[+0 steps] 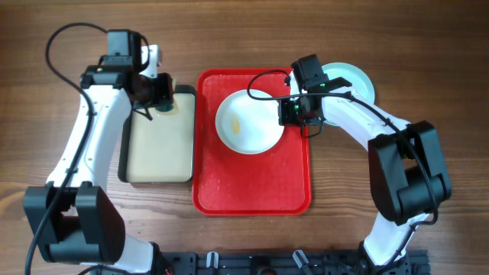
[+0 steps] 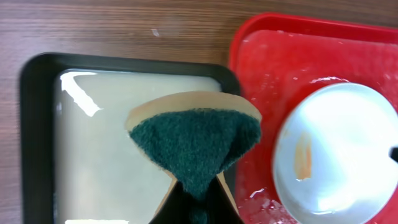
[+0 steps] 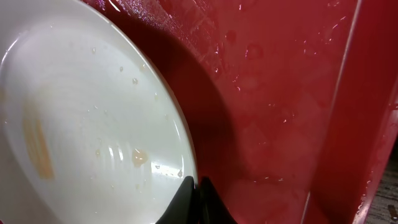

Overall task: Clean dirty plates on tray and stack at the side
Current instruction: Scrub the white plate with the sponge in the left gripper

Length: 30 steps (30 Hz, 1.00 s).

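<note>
While the right gripper (image 3: pixel 194 185) pinches the white plate (image 1: pixel 244 126) on the tray (image 1: pixel 252 183), the left gripper (image 2: pixel 198 190) clamps a sponge (image 2: pixel 196 140).

Left arm (image 1: pixel 88 137): white tubular links and bulky black joint housings. A black cable (image 1: pixel 57 38) loops free toward the desk's far left corner.

Right arm (image 1: pixel 359 118): same white links and black joints. A thin black cable lies along the forearm link, and there is a small green light (image 1: pixel 293 117) at the wrist.

Left gripper (image 2: pixel 194 199) and right gripper (image 3: pixel 196 186): matte black, tapering tips.
</note>
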Motion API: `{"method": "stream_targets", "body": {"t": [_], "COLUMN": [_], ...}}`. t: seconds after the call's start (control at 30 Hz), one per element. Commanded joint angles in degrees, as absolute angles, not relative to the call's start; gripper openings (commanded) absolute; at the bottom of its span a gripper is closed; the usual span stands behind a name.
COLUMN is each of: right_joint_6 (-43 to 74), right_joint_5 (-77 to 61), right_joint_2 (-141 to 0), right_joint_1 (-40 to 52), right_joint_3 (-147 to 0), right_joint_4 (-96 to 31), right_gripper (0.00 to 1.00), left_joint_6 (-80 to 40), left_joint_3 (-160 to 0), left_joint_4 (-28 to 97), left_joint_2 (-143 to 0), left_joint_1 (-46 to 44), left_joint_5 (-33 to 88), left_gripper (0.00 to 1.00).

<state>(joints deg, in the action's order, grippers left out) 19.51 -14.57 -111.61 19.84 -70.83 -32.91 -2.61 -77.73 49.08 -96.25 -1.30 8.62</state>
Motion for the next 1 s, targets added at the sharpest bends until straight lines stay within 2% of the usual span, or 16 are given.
{"method": "stream_targets", "body": {"t": [0.0, 0.13, 0.27, 0.4, 0.43, 0.47, 0.5, 0.53, 0.67, 0.9, 0.97], "right_joint_6": [20.14, 20.16, 21.23, 22.26, 22.9, 22.41, 22.39, 19.97, 19.4, 19.55, 19.55], "right_joint_5": [-15.51, -15.59, -22.61, -23.4, -23.42, -23.31, -21.76, -20.1, -15.84, -16.6, -16.78], "right_joint_2": [-110.41, -110.41, -110.41, -110.41, -110.41, -110.41, -110.41, -110.41, -110.41, -110.41, -110.41], "right_joint_1": [20.08, 20.08, 20.08, 20.08, 20.08, 20.05, 19.99, 19.94, 20.08, 20.08, 20.08], "right_joint_3": [-70.48, -70.48, -70.48, -70.48, -70.48, -70.48, -70.48, -70.48, -70.48, -68.34, -68.34], "right_joint_4": [-32.4, -32.49, -32.64, -33.82, -34.3, -34.46, -33.28, -29.93, -26.44, -25.3, -25.58], "right_gripper": [0.04, 0.04, 0.05, 0.05, 0.11, 0.24, 0.31, 0.3, 0.18, 0.1, 0.12], "left_joint_6": [-3.46, -12.14, -12.49, -12.49, -12.49, -12.49, -12.49, -12.49, -12.51, -12.93, -12.93], "left_joint_3": [-77.87, -77.87, -77.87, -77.87, -77.87, -77.87, -77.87, -77.87, -77.87, -77.87, -77.87], "left_joint_4": [47.53, 45.36, 43.68, 43.62, 43.66, 43.68, 43.68, 43.66, 43.68, 43.68, 43.7], "left_joint_2": [-96.62, -97.51, -100.33, -103.2, -103.53, -103.81, -103.85, -103.83, -103.85, -103.9, -103.9], "left_joint_1": [-7.27, -14.09, -19.92, -21.76, -21.76, -21.76, -21.76, -21.76, -21.76, -21.93, -22.09], "left_joint_5": [7.86, 7.88, 7.86, 7.86, 7.86, 7.86, 7.88, 7.88, 7.88, 7.88, 7.88], "left_gripper": [0.04, 0.04, 0.04, 0.04, 0.04, 0.04, 0.04, 0.04, 0.04, 0.04, 0.04]}}
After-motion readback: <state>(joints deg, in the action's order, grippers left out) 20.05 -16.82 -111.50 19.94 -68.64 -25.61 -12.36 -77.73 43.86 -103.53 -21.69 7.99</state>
